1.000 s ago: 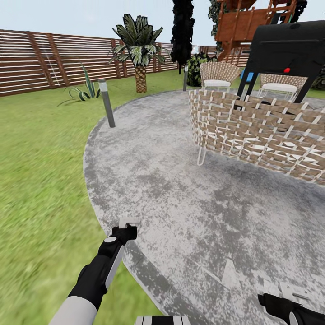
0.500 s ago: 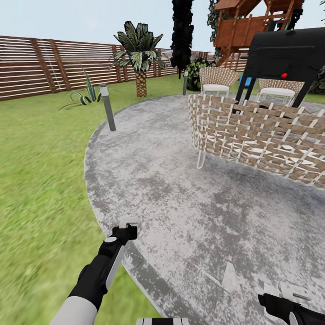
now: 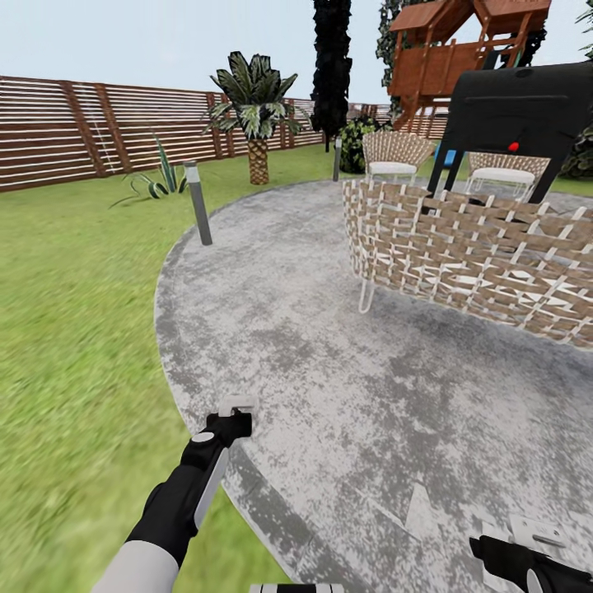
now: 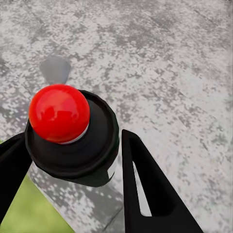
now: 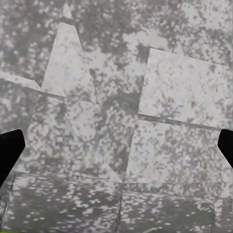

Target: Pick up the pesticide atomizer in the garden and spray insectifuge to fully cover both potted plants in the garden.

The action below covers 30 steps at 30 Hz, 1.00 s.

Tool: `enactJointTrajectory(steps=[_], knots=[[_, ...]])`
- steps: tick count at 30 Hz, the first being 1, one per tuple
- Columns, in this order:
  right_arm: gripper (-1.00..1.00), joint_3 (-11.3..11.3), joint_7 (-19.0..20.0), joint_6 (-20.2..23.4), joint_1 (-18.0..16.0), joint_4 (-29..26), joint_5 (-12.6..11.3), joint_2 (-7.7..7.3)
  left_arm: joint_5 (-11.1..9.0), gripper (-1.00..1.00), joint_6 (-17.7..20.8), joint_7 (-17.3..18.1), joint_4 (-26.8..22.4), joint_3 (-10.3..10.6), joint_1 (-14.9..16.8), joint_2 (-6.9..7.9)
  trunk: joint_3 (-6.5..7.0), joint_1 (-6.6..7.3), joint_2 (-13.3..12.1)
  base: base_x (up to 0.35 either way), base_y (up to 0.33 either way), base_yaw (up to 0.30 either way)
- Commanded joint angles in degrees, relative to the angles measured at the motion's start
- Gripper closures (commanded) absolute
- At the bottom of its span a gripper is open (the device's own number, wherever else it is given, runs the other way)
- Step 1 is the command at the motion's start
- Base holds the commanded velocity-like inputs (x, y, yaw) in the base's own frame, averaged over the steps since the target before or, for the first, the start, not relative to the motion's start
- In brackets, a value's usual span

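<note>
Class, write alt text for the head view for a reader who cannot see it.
A round grey patio set in a green lawn, with a woven wicker chair at the right. The left pincer hangs over the patio's edge; a slatted fence and palm tree stand behind.

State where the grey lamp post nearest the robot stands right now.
In the head view the grey lamp post stands upright at the left edge of the paved patio, where paving meets lawn, in front of the wooden fence and left of the woven chair.
</note>
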State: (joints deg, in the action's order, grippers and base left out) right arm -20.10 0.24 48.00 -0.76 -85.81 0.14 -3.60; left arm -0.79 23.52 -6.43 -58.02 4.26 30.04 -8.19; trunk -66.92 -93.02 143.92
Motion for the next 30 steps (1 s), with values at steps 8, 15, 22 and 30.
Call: enactJointTrajectory(steps=[8,15,22,30], knots=[[-1.0,-0.01,0.03,0.3,-0.03,-0.04,0.0,-0.01,-0.09,1.0,0.3,-0.34,-0.08,0.14,0.02,-0.04,0.68,0.01,0.02,0.0,0.0,0.0],[-1.0,-0.02,0.03,0.3,-0.03,-0.02,0.03,-0.01,-0.09,1.0,0.3,-0.34,-0.08,0.1,0.02,-0.07,1.32,0.01,0.02,0.0,0.0,0.0],[-1.0,-0.03,0.03,0.3,-0.03,-0.05,0.03,-0.01,-0.09,1.0,0.3,-0.34,-0.08,0.09,0.02,-0.17,1.95,0.01,0.02,0.024,0.021,0.0],[-1.0,-0.03,0.03,0.3,-0.03,-0.06,-0.04,-0.01,-0.09,1.0,0.3,-0.34,-0.08,0.05,0.02,-0.19,2.68,0.01,0.02,0.201,0.178,0.0]])
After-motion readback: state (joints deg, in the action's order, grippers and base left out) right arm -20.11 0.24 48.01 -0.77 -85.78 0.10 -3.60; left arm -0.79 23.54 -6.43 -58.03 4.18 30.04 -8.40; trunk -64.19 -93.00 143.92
